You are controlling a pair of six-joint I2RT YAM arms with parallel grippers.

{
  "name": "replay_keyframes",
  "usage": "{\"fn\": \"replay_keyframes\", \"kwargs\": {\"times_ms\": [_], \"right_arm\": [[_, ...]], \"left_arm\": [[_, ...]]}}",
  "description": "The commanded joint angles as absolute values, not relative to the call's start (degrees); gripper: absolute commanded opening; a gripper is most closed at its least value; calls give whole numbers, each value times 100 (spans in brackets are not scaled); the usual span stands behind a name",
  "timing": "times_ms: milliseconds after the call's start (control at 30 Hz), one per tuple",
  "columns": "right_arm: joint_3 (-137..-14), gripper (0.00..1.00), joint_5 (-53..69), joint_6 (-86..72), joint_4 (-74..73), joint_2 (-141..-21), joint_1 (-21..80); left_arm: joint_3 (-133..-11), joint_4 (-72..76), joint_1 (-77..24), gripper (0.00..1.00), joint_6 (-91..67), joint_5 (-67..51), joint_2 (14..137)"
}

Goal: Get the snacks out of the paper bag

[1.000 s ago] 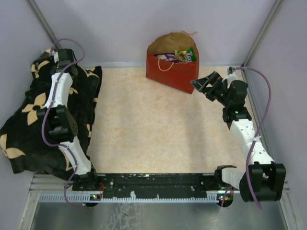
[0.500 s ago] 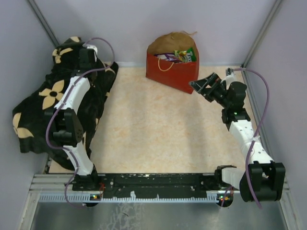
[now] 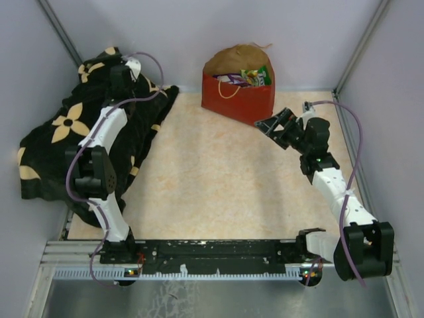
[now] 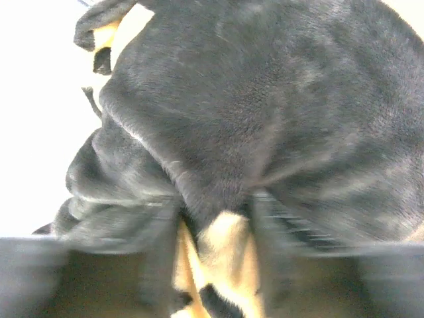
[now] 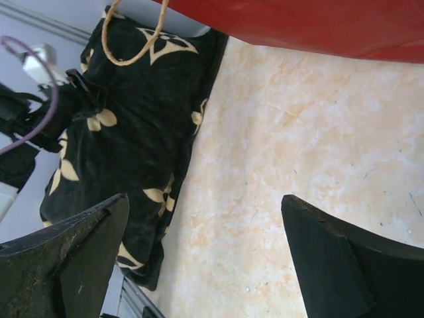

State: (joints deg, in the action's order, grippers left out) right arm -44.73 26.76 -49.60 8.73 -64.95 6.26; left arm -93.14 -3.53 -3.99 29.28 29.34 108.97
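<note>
Several snacks [image 3: 255, 77] sit inside the upright red paper bag [image 3: 237, 103].

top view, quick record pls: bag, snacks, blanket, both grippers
paper bag: red, upright, top open, at the far edge of the table
snacks: packets inside the bag, none out on the table
blanket: black with flower pattern, heaped at the left
left gripper: down on the blanket, grip unclear from the blurred wrist view
right gripper: open, empty, close to the bag's near right corner
</note>
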Motion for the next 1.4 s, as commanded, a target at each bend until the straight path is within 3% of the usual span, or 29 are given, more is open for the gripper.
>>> {"fn": "replay_keyframes", "kwargs": {"times_ms": [0,33,67,300,433,600,800,1067,1367], "right_arm": [[-5032,99,2359,-4938,648,-6403,666],[-5158,99,2316,-4856,685,-6418,667],[-5269,99,2268,-4820,747,-6439,668],[-6948,99,1357,-4014,48,-7105,666],[-9065,99,239,-2962,-2007,-8233,714],[-11771,99,-824,-2086,-4098,-10125,808],[-13672,84,-911,-1602,-4832,-11621,888],[-13792,77,-730,-1277,-4653,-12256,962],[-13245,66,-1102,-1125,-4460,-12201,967]], "left_arm": [[-10034,-280,-393,82,2435,2592,10553],[-10128,-494,-391,97,2130,2419,10422],[-10235,-748,-395,100,1708,2176,10306],[-10438,-1687,-558,100,564,133,9538],[-10489,-1557,-1042,100,656,266,9684],[-11562,-1740,-1496,100,430,636,10687],[-12844,-1274,-1906,100,227,794,12033],[-12983,198,-2261,100,-126,166,12820],[-12545,1136,-2353,100,-673,114,12676]]}}
